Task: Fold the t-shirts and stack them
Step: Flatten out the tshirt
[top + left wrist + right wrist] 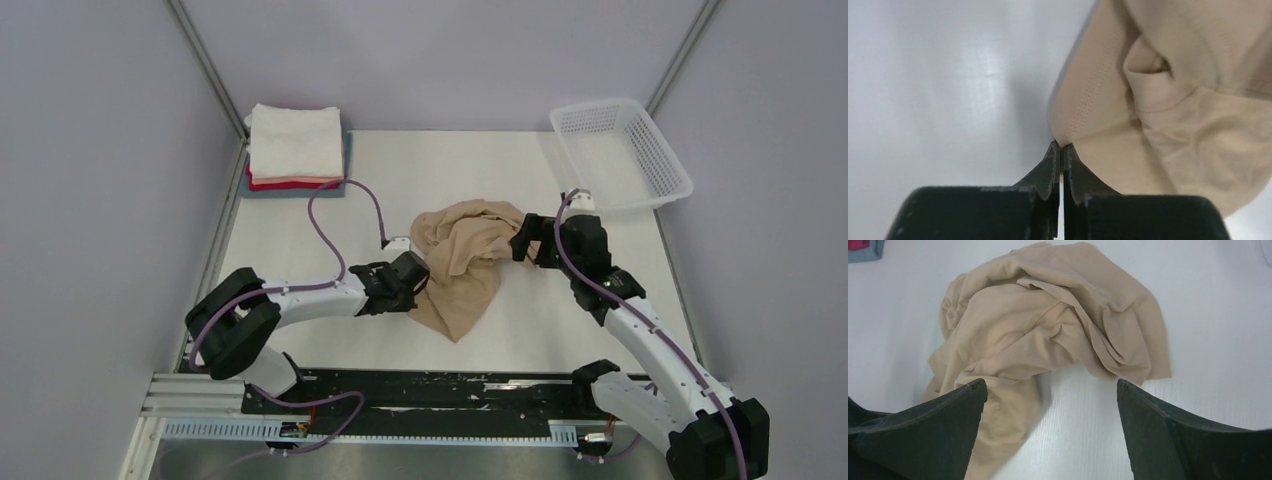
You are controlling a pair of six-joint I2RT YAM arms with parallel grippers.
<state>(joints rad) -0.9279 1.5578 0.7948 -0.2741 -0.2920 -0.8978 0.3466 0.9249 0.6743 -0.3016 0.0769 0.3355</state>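
Your left gripper (pixel 1061 147) is clenched on the hem of the tan shirt (pixel 465 262), which lies crumpled in the middle of the table (pixel 560 330). Your right gripper (pixel 1051 386) is spread wide at the shirt's right side, holding nothing. Farther back, the folded stack (pixel 295 145) sits in the far left corner, cream shirt on top. The basket (pixel 662 150) stands far right.

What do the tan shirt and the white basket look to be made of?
The tan shirt: soft matte knit cloth, probably cotton jersey; it slumps in loose wrinkles, with fine ribbing and a stitched hem visible up close. The white basket: stiff moulded plastic, faintly glossy; its open lattice walls hold their shape.
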